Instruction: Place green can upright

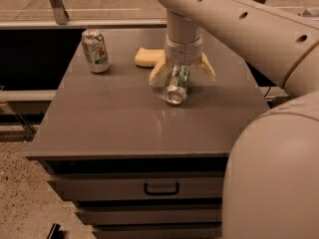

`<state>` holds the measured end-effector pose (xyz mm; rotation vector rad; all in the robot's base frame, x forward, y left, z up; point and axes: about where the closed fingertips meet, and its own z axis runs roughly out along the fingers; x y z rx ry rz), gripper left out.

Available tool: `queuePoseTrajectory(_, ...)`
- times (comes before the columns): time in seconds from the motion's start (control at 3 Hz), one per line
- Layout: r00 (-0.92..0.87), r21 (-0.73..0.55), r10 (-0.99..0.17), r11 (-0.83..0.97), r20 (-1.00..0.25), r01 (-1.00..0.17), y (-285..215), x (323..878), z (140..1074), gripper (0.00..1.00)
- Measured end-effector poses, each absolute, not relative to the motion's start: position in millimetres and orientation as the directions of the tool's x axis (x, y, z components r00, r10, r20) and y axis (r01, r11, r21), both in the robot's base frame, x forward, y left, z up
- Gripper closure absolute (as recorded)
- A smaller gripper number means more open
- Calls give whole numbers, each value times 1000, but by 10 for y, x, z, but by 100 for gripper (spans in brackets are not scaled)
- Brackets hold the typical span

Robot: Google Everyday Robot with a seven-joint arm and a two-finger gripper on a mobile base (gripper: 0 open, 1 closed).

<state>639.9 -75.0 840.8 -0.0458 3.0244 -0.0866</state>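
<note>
Currently the green can (177, 81) lies on its side on the grey surface (109, 118), a little behind the middle. Its silver end faces the camera and its green body points away. The task is therefore not done, since the can is not upright.

The end effector (182, 76) hangs directly over the can on a pale arm (234, 19) that reaches in from the upper right. Its two cream fingers (158, 74) are spread wide, one on each side of the can, and neither appears to touch it. It is open and grips nothing. By this reading the approach is made, and everything else is left: closing on the can, lifting or tipping it, setting it on one end, and letting go.

A yellow sponge (145, 57) lies just behind and to the left of the can, near one finger. A silver-white can (95, 50) stands upright at the back left of the surface, well apart from the green one. Below the surface is a drawer with a dark handle (161, 188). The robot's rounded body (274, 183) fills the lower right corner.

Several things cannot be made out:
- The wrist covers the far end of the green can, and its lettering is unreadable.
- It is not clear whether the fingertips rest on the surface or hover just above it.
- One finger overlaps part of the sponge.
- The arm and body hide the surface's right edge.
</note>
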Motion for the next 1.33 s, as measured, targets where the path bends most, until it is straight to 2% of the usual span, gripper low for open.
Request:
queuePoseTrajectory(0.67,-983,-74,59,995,-171,73,-768,6408,8450,0)
queuePoseTrajectory(1.33,-992,-50,76,995,-105,82,-763,6427,8373,0)
